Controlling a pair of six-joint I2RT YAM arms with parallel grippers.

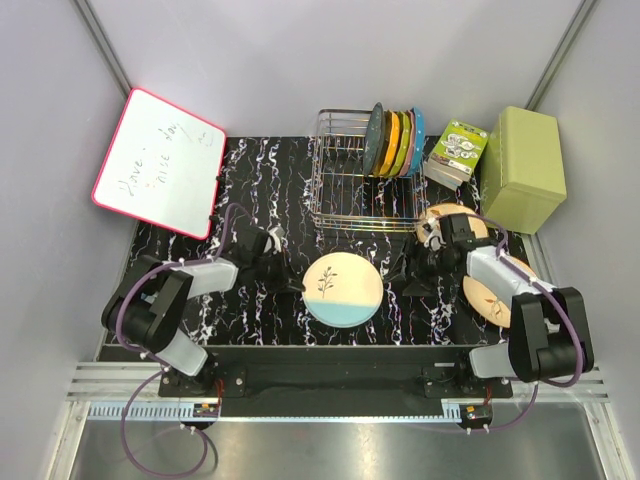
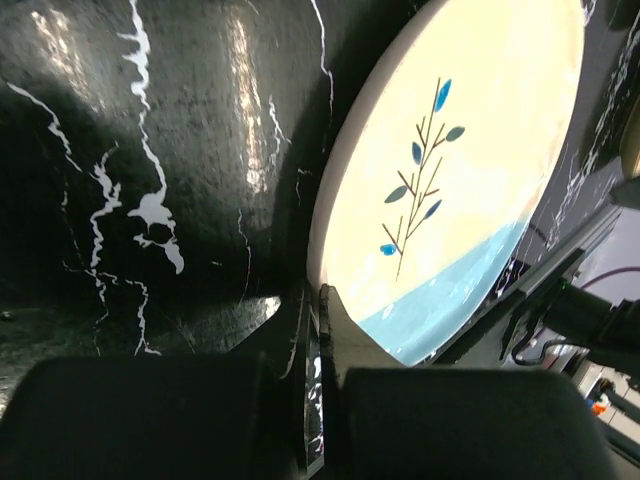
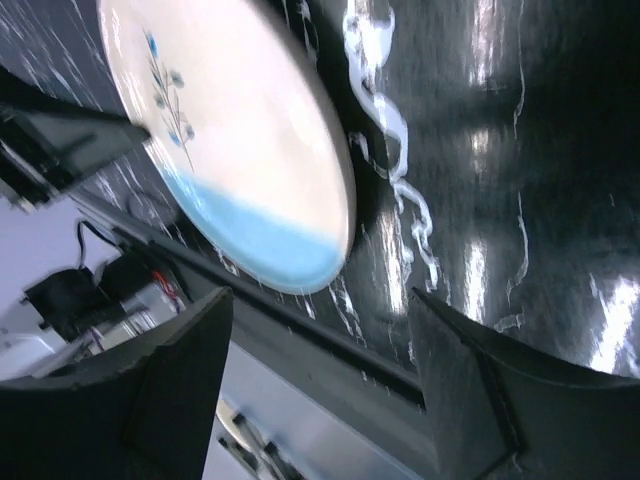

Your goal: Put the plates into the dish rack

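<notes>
The cream plate with a light-blue half (image 1: 343,288) lies flat on the black marble table, between my two grippers. My left gripper (image 1: 292,278) is shut, with its tips (image 2: 322,295) against that plate's (image 2: 470,150) left rim and only table showing in the slit between the fingers. My right gripper (image 1: 408,278) is open just right of the plate (image 3: 250,130), and nothing is between its fingers (image 3: 320,300). A teal-blue plate (image 1: 374,140) stands in the silver wire dish rack (image 1: 345,200). Two peach plates (image 1: 447,212) (image 1: 490,298) lie partly under the right arm.
Several small bright plates (image 1: 402,142) stand in the rack beside the teal one. An olive-green box (image 1: 522,168) and a printed packet (image 1: 458,152) sit at the back right. A pink-framed whiteboard (image 1: 160,160) leans at the back left. The table's front rail (image 3: 330,340) is close to the right gripper.
</notes>
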